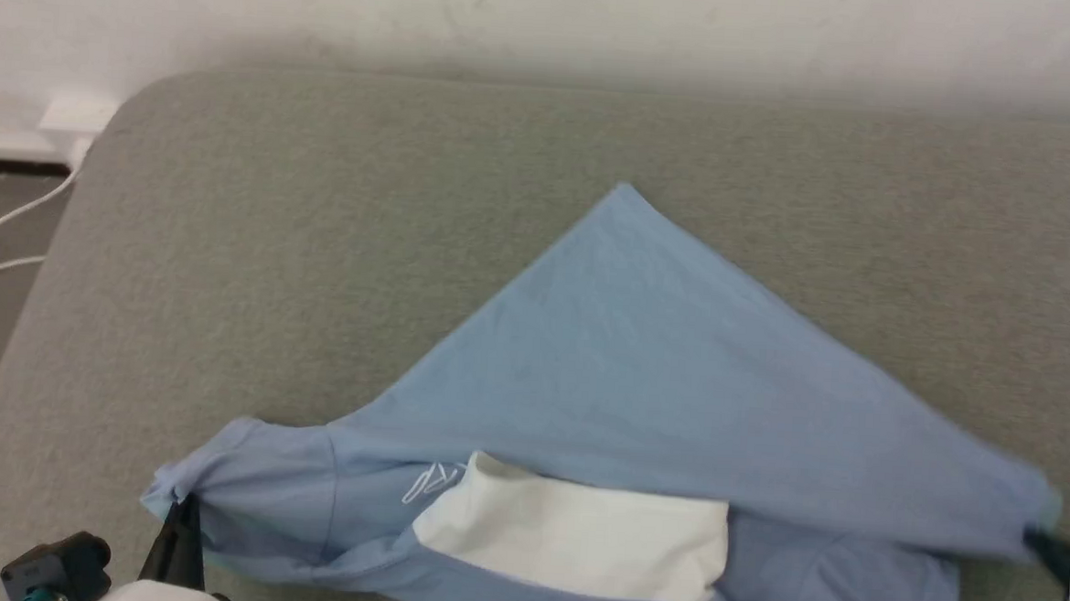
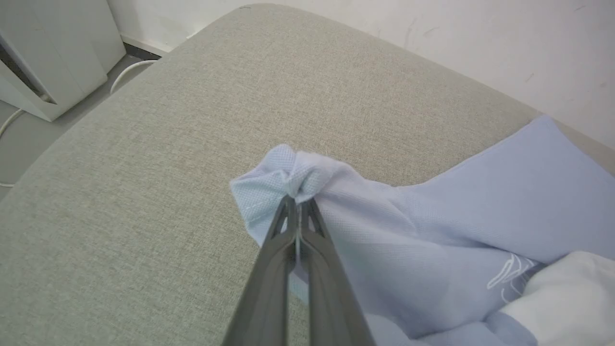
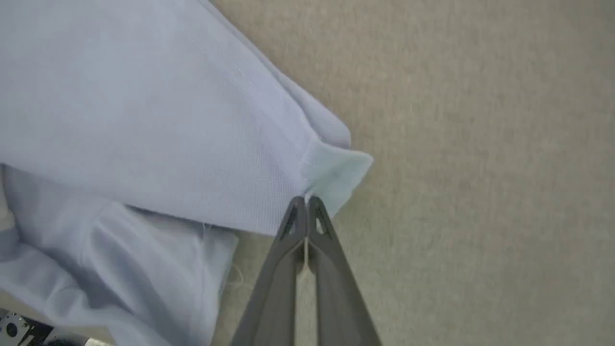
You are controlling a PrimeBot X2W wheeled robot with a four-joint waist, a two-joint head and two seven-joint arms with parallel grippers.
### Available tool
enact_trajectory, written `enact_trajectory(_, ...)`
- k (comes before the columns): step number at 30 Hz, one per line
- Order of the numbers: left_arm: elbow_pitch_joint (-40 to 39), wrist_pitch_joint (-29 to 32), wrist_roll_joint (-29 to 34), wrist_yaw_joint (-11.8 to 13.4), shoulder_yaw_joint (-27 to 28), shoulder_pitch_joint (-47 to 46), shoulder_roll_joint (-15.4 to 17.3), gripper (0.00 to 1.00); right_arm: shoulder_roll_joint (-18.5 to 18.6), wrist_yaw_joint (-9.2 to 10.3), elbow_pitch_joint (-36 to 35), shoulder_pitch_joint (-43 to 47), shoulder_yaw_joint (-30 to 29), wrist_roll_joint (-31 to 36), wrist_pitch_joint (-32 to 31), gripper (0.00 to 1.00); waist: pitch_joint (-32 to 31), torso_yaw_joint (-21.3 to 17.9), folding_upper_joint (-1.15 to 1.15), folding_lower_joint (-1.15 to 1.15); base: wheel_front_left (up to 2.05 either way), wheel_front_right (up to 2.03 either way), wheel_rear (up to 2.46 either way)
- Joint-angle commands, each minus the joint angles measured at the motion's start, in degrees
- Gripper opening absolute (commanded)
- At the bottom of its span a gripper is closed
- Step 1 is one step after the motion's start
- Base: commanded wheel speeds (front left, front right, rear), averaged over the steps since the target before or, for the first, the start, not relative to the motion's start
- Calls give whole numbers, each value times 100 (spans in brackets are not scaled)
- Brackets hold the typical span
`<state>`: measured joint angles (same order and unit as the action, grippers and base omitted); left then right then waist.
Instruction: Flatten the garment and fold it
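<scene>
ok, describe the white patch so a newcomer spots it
On the grey fabric surface lies a light blue knit garment. At its near edge sits a white rectangular fabric panel, right of the small white script logo. It's the garment's only solid white area.

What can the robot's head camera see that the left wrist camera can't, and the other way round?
Head view adds: the right end of the garment, pinched by the right gripper. Left wrist view adds: a white cabinet on the floor. Both show: the left gripper shut on a bunched end, the white lining, the script logo and the grey cushion.
</scene>
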<state>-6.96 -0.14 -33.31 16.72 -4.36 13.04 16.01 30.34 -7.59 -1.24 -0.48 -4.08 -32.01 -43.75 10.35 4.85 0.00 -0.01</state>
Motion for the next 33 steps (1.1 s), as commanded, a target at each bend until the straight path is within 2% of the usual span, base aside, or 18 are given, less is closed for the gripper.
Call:
enact_trajectory(1,-7,49,-54,30,45,83,67,0,-292,10,-216,494,-301,80,-123,0,-337,-491,0,1,0,0,0)
enact_trajectory(5,60,110,-79,44,87,128,135,0,-1271,10,-668,1620,-1036,194,-425,0,-350,-614,0,1,0,0,0)
enact_trajectory(9,82,166,-74,29,46,79,169,0,-2063,10,-768,2272,-1390,568,-728,0,-322,-648,0,1,0,0,0)
enact_trajectory(10,82,176,-72,28,36,66,174,0,-2182,10,-766,2339,-1376,607,-754,16,-303,-652,0,1,0,0,0)
enact_trajectory(11,83,188,-71,28,26,51,178,0,-2247,10,-813,2342,-1324,630,-699,47,-286,-656,0,1,0,0,0)
enact_trajectory(12,85,194,-71,30,20,39,180,0,-2323,10,-870,2289,-1312,596,-588,100,-278,-662,0,1,0,0,0)
enact_trajectory(15,73,203,-65,46,1,24,177,0,-2257,10,-1118,2028,-1233,618,-59,100,-240,-671,0,1,0,0,0)
enact_trajectory(18,38,213,-56,61,-25,-13,170,0,-2015,10,-1288,1470,-1204,764,965,100,-174,-665,0,1,0,0,0)
enact_trajectory(21,-9,218,-54,62,-59,-83,154,0,-1890,10,-1113,760,-1012,729,1875,100,-89,-627,0,1,0,0,0)
enact_trajectory(24,-66,198,-34,55,-104,-186,135,0,-1723,10,-607,5,-673,657,2345,100,28,-555,0,1,0,0,0)
enact_trajectory(28,-149,107,20,15,-195,-382,88,0,-1504,10,292,-1075,-76,532,2558,100,229,-387,0,1,0,0,0)
enact_trajectory(33,-200,-18,79,-56,-356,-641,-19,0,-1315,10,1596,-2364,793,167,2022,100,453,-138,0,1,0,0,0)
